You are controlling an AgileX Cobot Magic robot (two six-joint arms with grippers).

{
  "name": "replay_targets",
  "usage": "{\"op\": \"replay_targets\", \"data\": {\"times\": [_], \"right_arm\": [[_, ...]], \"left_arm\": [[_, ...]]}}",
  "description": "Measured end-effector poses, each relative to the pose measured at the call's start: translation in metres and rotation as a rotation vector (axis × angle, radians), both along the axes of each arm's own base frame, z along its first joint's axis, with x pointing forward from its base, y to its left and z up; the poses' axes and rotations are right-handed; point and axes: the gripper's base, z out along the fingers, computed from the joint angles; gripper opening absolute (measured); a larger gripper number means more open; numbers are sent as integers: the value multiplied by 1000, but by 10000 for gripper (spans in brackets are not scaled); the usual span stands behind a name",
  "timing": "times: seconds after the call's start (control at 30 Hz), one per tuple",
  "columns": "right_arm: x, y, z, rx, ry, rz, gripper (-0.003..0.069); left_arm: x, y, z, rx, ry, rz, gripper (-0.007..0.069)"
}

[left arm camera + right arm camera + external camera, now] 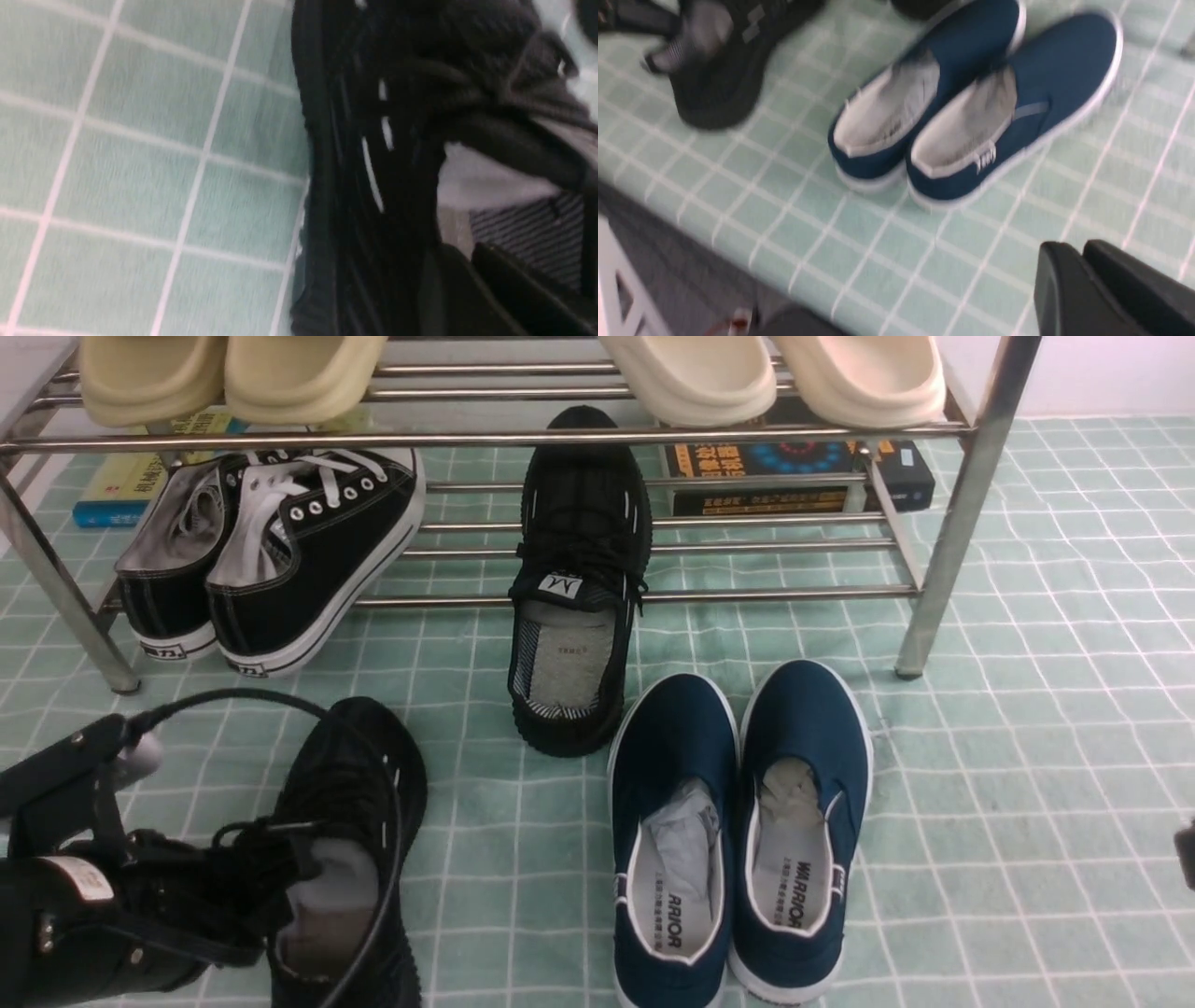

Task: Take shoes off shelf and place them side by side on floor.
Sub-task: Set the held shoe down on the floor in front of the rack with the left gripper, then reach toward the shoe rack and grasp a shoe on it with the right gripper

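Down at front-left, my left gripper (pixel 247 887) sits at the mouth of one black knit sneaker (pixel 359 784) on the floor (pixel 1027 756) (fingers hidden, can't tell the grip). Looks like placing. My right gripper (pixel 1083 284) is pressed together, empty. The navy pair (pixel 738 821) is already down, side by side. Next: other black sneaker (pixel 574 588), toe on the shelf (pixel 962 513), goes beside the first.

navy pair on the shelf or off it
Off. The navy pair stands side by side, touching, on the floor in front of the shelf.
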Motion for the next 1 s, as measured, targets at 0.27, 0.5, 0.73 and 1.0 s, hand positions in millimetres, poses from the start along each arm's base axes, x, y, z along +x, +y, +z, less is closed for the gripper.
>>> {"op": "replay_targets", "data": {"times": [0.27, 0.5, 0.73, 1.0], "right_arm": [[27, 42, -13, -165, 231, 105, 152], [69, 100, -34, -215, 365, 206, 299], [122, 165, -41, -153, 369, 267, 352], [181, 227, -52, -101, 327, 250, 353]], "left_arm": [[9, -1, 47, 57, -53, -65, 353], [9, 14, 111, 304, -79, -108, 108], [6, 29, 125, 460, -30, -73, 13], [18, 75, 111, 450, 112, 147, 13]]}}
